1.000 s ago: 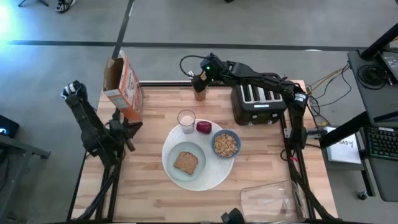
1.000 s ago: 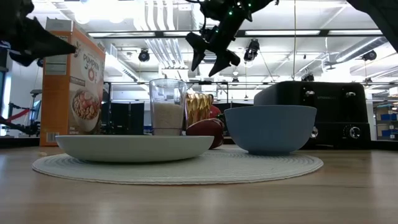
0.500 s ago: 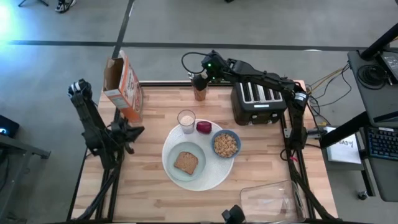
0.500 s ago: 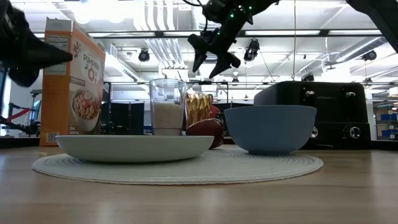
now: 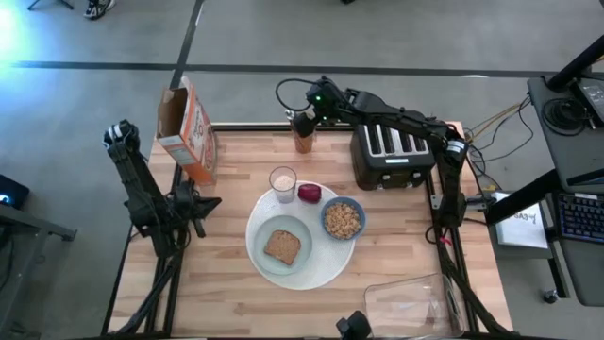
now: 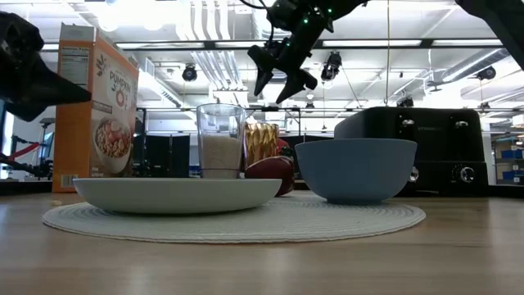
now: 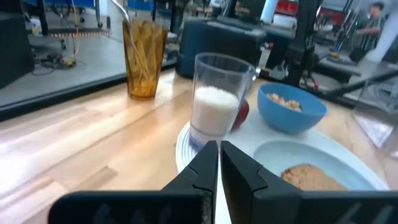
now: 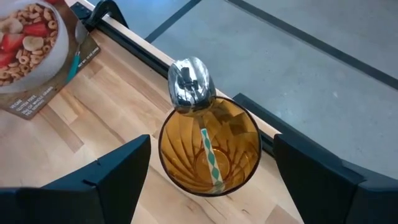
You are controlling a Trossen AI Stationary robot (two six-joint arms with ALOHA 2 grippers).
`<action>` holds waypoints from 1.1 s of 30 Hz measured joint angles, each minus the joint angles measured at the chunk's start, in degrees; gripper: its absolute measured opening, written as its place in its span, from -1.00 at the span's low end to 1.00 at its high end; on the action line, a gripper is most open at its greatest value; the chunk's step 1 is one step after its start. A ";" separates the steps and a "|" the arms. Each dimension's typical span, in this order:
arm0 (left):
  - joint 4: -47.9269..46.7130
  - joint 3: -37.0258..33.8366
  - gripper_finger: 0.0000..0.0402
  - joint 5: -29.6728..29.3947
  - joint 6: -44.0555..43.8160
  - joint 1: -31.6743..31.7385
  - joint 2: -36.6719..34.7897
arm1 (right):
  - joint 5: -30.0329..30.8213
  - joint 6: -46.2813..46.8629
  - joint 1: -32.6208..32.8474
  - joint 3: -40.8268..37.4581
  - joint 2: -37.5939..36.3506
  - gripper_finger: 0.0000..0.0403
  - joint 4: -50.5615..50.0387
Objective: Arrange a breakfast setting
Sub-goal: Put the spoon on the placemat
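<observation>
A large round white placemat (image 5: 330, 260) carries a smaller pale green plate (image 5: 267, 234) with brown toast (image 5: 281, 247), a blue bowl (image 5: 343, 219) of cereal, a milk glass (image 5: 283, 181) and a red fruit (image 5: 309, 194). The metal spoon (image 8: 191, 84) stands in an amber glass (image 5: 303, 142) at the far edge, with its bowl end above the rim. My right gripper (image 8: 211, 158) hovers open above that glass, a finger on either side, touching nothing. My left gripper (image 7: 219, 155) is shut and empty, low at the table's left and pointing at the milk glass (image 7: 214, 102).
An orange-and-white cereal box (image 5: 187, 127) stands at the far left, just beyond my left gripper (image 5: 209, 201). A black toaster (image 5: 390, 156) sits far right. A clear plastic container (image 5: 411, 302) lies at the near right corner. Bare wood lies left of the placemat.
My left gripper has sunk toward the table and drawn a little toward the near edge, away from the cereal box, rolling slightly. It stays shut.
</observation>
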 joint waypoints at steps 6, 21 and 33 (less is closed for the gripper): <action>0.62 0.94 -0.99 5.34 0.61 0.00 0.05 | 0.08 2.67 -0.28 0.00 0.23 0.62 1.34; 2.08 1.02 -0.99 10.39 0.61 0.00 0.00 | -1.53 6.34 -0.26 0.17 6.33 0.62 9.52; 2.54 1.04 -0.99 10.41 0.59 0.00 0.05 | 2.83 7.56 0.64 10.69 13.81 0.62 6.27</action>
